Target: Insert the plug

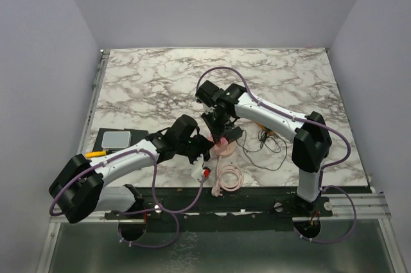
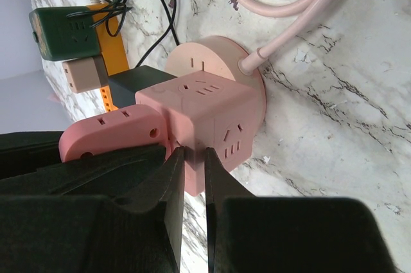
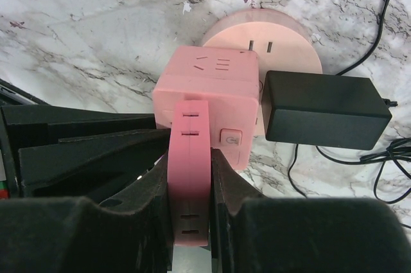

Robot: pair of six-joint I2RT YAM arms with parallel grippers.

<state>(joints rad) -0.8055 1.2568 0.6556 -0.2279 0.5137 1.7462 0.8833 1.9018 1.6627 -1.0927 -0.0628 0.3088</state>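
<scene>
**Plug pressed to the cube, both pincers clamped**

On the left, the left gripper (image 2: 192,154) has its two dark fingers drawn in on the lower corner of the pink socket cube (image 2: 205,115), pinching it. The cube sits on a round base (image 2: 212,51) on the marble table (image 1: 160,74), roughly midway between the two arms. Against one side face of the cube lies the pink plug block (image 3: 189,176), the task's thing. The right gripper (image 3: 190,156) is clamped on its flat sides, one finger on each. In the wrist views the block's end touches the cube, but whether its pins are fully home is hidden.

To do this step well, I judge the push should run straight along the block's length into the cube's face, with no twist. Meanwhile the left pincer should brace the cube so that it neither slides nor tips on its base. The left grip is only on a corner, so a hard or skewed push could lever the cube out of it. The black adapter (image 3: 324,109), plugged in on the cube's other side, is best left alone.

Counted: two arms, two pincers, one cube, one round base, one pink plug block, one black adapter and one coiled pink cable (image 1: 230,176). To the right is a loose tangle of black cords (image 1: 268,148) whose number I cannot tell.
</scene>
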